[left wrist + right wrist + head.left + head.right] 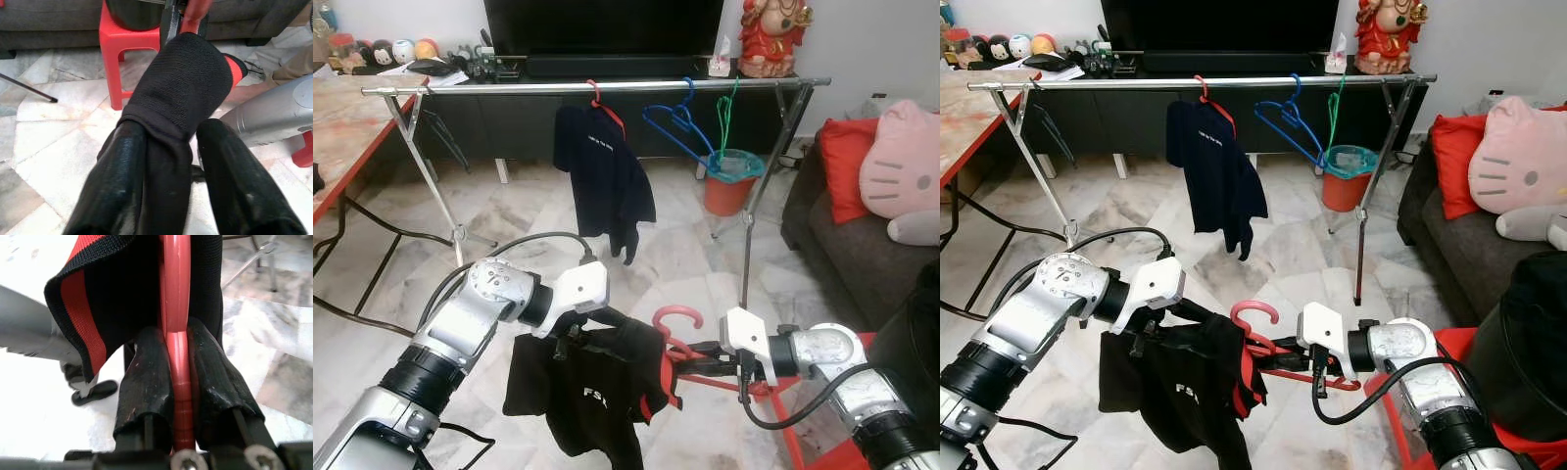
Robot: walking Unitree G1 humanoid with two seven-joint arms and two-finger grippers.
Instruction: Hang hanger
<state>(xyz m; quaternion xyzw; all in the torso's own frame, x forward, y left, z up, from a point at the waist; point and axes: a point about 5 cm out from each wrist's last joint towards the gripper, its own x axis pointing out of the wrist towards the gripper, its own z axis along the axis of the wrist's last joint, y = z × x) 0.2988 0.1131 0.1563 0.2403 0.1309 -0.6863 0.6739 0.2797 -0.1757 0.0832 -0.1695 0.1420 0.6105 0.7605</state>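
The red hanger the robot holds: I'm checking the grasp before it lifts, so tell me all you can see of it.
The red hanger looks like glossy plastic, with a rounded hook rising above a black shirt with red trim draped on it. The right end effector is shut on its bar; the left end effector pinches the shirt's fabric. It is held low, well below the clothes rail.

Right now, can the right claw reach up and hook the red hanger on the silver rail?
Probably not yet. The right claw grips the red hanger low down, and the silver rail stands farther off and higher. The way is open; the robot likely must step closer.
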